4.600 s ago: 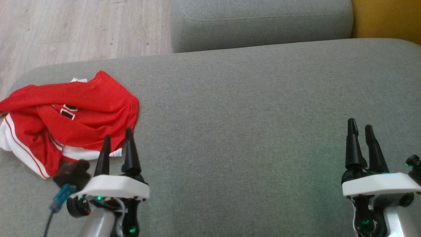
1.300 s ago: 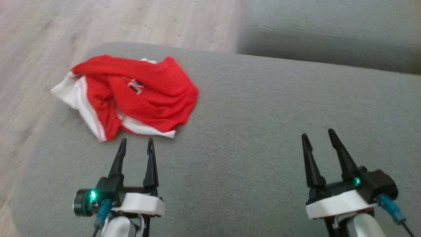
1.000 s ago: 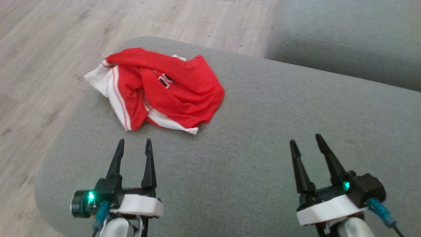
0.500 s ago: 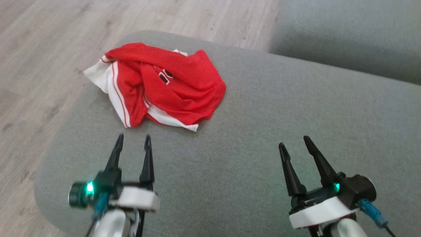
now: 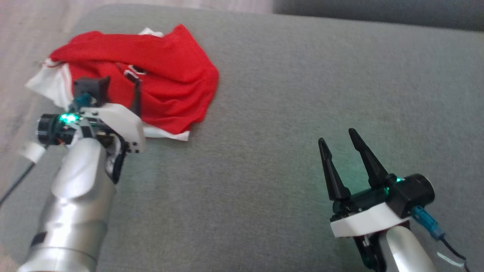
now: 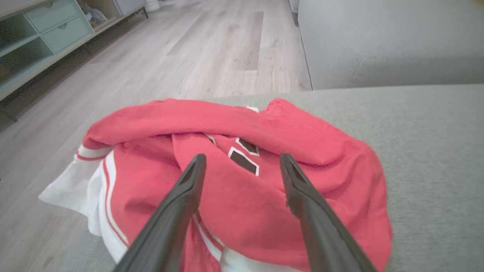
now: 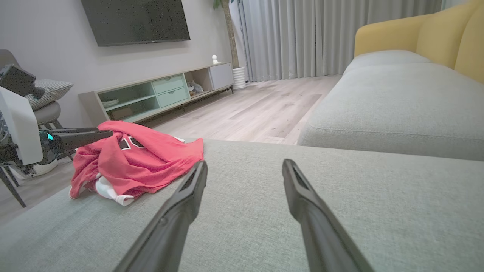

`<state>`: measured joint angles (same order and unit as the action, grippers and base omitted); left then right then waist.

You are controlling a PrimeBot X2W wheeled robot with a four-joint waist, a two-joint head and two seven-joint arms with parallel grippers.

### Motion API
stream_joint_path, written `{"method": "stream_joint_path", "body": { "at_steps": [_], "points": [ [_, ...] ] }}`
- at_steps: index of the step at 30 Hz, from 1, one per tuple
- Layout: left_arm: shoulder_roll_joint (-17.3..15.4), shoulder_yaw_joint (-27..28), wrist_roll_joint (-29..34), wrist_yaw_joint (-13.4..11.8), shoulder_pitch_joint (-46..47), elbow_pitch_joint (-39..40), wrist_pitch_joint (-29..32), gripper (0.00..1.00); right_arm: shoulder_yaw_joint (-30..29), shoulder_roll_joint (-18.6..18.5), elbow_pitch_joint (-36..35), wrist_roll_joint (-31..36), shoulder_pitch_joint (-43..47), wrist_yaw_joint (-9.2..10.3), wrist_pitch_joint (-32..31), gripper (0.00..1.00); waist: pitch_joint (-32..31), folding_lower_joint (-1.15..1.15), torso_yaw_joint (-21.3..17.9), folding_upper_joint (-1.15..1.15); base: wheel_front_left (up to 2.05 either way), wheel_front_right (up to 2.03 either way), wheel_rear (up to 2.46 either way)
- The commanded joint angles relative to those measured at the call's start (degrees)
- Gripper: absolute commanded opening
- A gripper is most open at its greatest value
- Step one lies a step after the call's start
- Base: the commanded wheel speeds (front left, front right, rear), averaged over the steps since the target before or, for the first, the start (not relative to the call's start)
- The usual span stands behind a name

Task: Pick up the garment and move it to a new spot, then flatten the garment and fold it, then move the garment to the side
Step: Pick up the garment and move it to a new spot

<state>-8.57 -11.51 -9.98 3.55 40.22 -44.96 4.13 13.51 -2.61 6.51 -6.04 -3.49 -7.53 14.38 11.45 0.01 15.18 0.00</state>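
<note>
One red shirt [image 5: 170, 75] is laid far left on one couch [image 5: 302, 75]. Two claws are spread wide, empty: left claw [image 6: 242, 158] over the shirt, right claw [image 5: 337, 136] near right.

Found the garment [image 5: 166, 75] on the seat cushion [image 5: 283, 113] beneath and ahead of the fingers [image 6: 177, 204] of the left gripper [image 6: 242, 156], well left of the right gripper [image 5: 337, 135], with floor [image 6: 189, 56] beyond it and another cushion [image 6: 378, 37] ahead to the right.
</note>
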Motion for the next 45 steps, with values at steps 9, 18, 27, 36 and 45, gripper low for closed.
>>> {"method": "stream_joint_path", "body": {
  "at_steps": [9, 18, 27, 36, 45],
  "points": [
    [-5.0, 3.1, -1.6, 0.0, 8.7, -10.1, 4.1, 1.00, 2.2, -0.3, -2.1, -0.3, -3.5, 0.04, 0.6, 1.00, 4.4, -0.01, -5.3, 0.00, 0.00, 0.00, 0.00],
    [-4.9, 4.4, -4.1, 0.4, 11.7, -16.6, -0.5, 0.00, 1.8, -0.3, -2.0, -0.8, -3.8, 0.04, 0.6, 1.00, 4.0, -0.01, -6.5, 0.00, 0.00, 0.00, 0.00],
    [-2.9, 4.2, -6.0, 2.5, 14.5, -11.1, -15.6, 0.00, 1.4, -0.3, -1.3, -1.5, -2.0, 0.04, 0.6, 1.00, -0.4, -0.01, -6.3, 0.00, 0.00, 0.00, 0.00],
    [-1.6, 2.6, -6.9, 3.5, 12.9, 3.2, -18.8, 0.00, 0.6, -0.3, -1.5, -2.6, -0.3, 0.04, 0.6, 1.00, -4.4, -0.01, -5.2, 0.00, 0.00, 0.00, 0.00],
    [0.6, -2.7, -7.2, 3.7, 7.6, 16.7, -13.3, 0.00, 0.0, -0.3, -2.1, -3.6, -0.1, 0.04, 0.6, 1.00, -5.3, -0.01, -7.1, 0.00, 0.00, 0.00, 0.00]
  ]
}}
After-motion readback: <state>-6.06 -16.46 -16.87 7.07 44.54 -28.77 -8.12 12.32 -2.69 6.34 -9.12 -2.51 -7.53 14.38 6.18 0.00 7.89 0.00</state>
